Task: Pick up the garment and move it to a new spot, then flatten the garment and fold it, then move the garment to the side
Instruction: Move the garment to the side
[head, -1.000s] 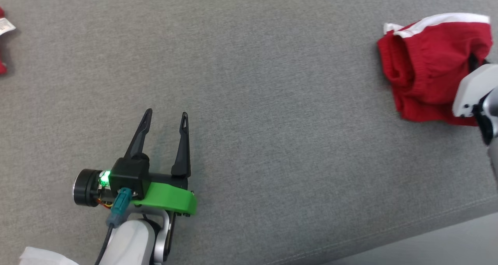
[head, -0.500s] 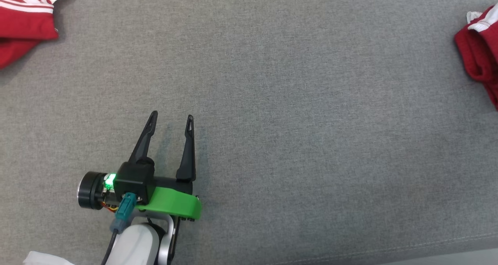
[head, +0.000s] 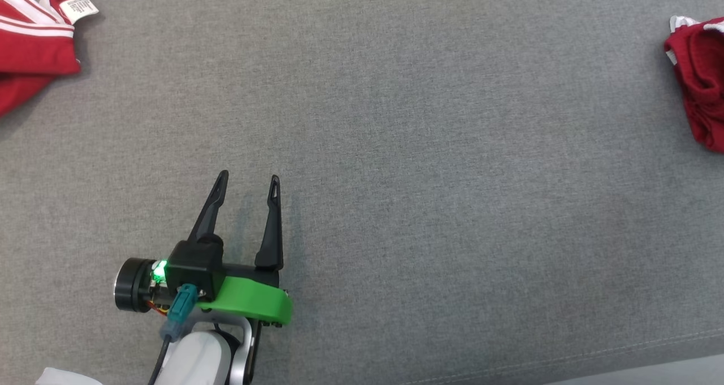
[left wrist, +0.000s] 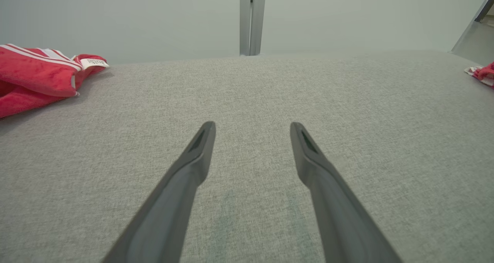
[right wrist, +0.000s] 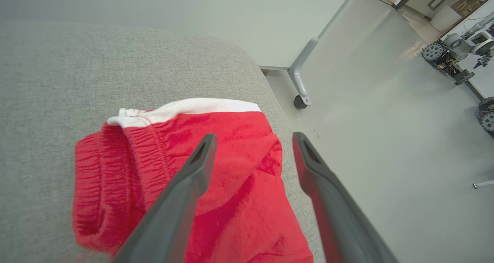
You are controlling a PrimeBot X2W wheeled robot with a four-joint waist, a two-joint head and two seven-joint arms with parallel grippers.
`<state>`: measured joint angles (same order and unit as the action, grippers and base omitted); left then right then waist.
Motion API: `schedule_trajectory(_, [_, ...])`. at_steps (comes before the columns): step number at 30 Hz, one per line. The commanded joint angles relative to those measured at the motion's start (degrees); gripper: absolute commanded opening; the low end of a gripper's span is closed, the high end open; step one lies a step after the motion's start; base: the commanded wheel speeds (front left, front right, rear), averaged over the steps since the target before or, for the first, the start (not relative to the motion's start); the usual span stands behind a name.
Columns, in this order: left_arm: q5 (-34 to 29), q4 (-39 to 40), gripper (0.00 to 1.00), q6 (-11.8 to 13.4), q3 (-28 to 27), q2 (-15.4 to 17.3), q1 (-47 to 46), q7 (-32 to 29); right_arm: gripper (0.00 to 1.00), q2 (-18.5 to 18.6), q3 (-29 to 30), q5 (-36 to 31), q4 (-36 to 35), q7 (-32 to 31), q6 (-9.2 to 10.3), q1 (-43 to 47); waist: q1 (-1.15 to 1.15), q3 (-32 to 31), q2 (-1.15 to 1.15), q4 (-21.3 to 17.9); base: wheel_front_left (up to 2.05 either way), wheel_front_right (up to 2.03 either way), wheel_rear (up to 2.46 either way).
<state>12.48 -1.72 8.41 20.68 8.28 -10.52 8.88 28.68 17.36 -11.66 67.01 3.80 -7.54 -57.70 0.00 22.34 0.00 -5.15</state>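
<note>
Lying on one grey fabric surface (head: 452,176), two red pieces of clothing are counted: the garment (head: 701,85) of the task and a second garment (head: 34,40), on which one white label (head: 79,6) is seen. Two robot ends are counted as well, the left gripper (head: 249,176) and the right gripper (right wrist: 254,135). The garment is found at the far right of the head view, partly cut off by the frame, and in the right wrist view it is shown close to the surface's rounded edge, with pale floor beyond. It is seen there as a bright red, folded bundle of soft, slightly fuzzy cloth, with a gathered, ribbed band down its left side and a white band along its far edge. Its folds are rumpled rather than smoothed flat. The right gripper is held over it with both dark fingers spread apart and nothing clamped between them. The second garment is laid at the upper left corner of the head view, well apart from the first, and is marked with thin white stripes. The left gripper is held over bare grey fabric at the lower left, its fingers parted and empty.
</note>
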Motion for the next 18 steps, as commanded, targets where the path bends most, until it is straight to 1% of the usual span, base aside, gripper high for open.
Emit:
schedule_trajectory(1, [0.3,-0.2,1.0,0.2,0.0,0.4,0.6,0.2,1.0,-1.0,0.8,-0.6,-1.0,0.6,0.1,0.6,0.0,-1.3,0.0,-0.6,0.0,0.0,0.0])
schedule_trajectory(4, [1.0,-1.4,1.0,0.0,-0.3,0.2,0.2,0.8,1.0,-3.9,1.6,-1.3,-1.7,1.7,0.1,1.1,0.0,-4.0,0.0,-0.6,0.0,0.0,0.0])
schedule_trajectory(8, [2.3,-4.0,1.0,-0.3,-0.8,-0.3,0.0,1.7,1.0,-5.9,0.0,-1.5,-2.3,3.8,0.1,2.1,0.0,-8.6,0.0,0.3,0.0,0.0,0.0])
schedule_trajectory(14, [4.4,-9.4,1.0,-0.2,-1.8,-1.4,0.7,3.3,1.0,-11.9,-3.7,1.9,-2.2,7.5,0.1,4.3,0.0,-15.9,0.0,2.0,0.0,0.0,0.0])
schedule_trajectory(18, [6.1,-13.0,1.0,0.3,-2.9,-2.0,2.0,4.3,1.0,-17.1,-7.5,5.1,-3.6,9.7,0.1,8.2,0.0,-20.2,0.0,3.7,0.0,0.0,0.0])
